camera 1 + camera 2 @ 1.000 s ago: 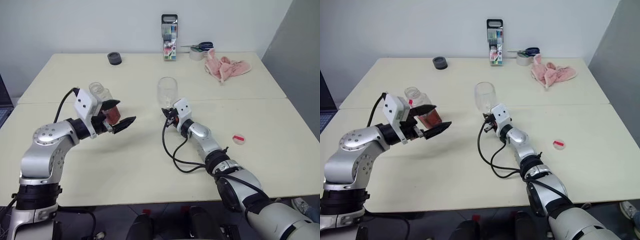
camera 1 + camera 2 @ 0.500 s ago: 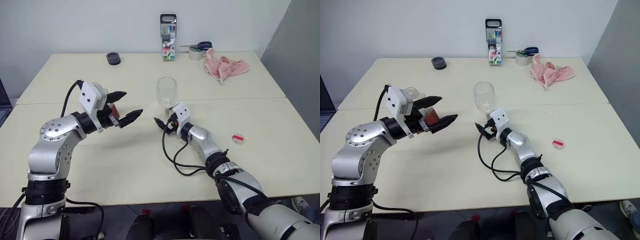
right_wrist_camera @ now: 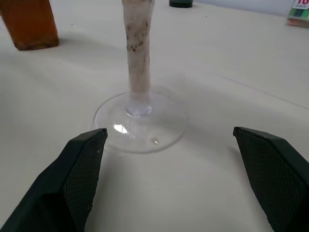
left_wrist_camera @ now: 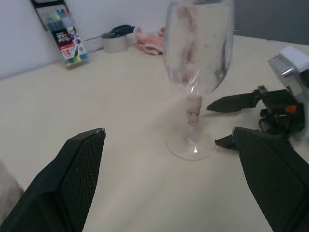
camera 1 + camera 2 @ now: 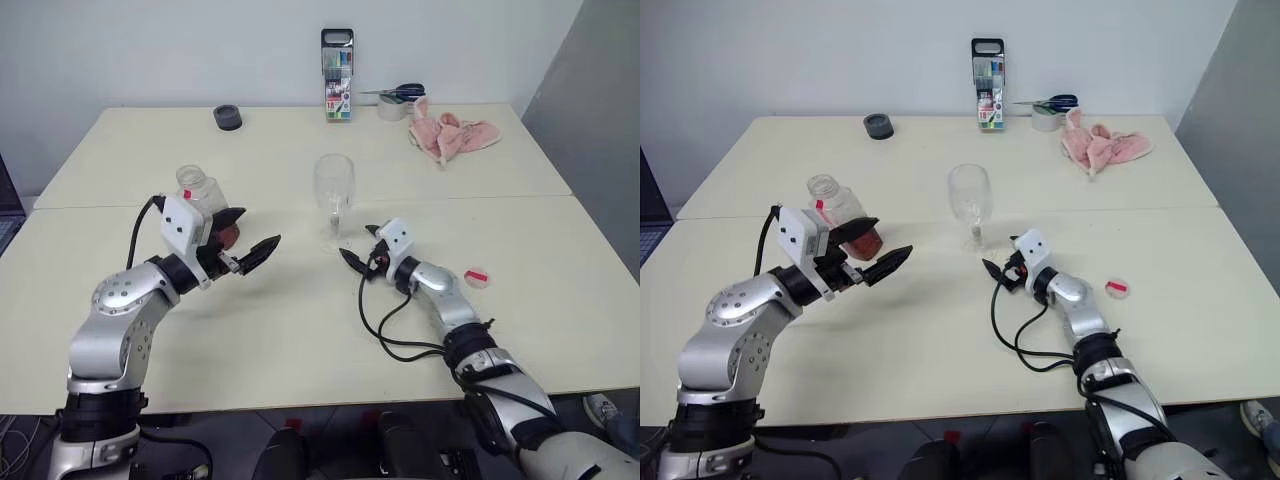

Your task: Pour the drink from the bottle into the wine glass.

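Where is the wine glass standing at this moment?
The wine glass stands upright near the table's middle, between the two open grippers: the right gripper just beside its foot, the bottle farther to its left.

We note clear glossy wine glass (image 5: 333, 196), see-through bottle (image 5: 203, 197), matt smooth cream table (image 5: 300, 320), soft crumpled pink cloth (image 5: 450, 133), our arms' brushed silvery metal, textured black fingers (image 4: 79, 169).
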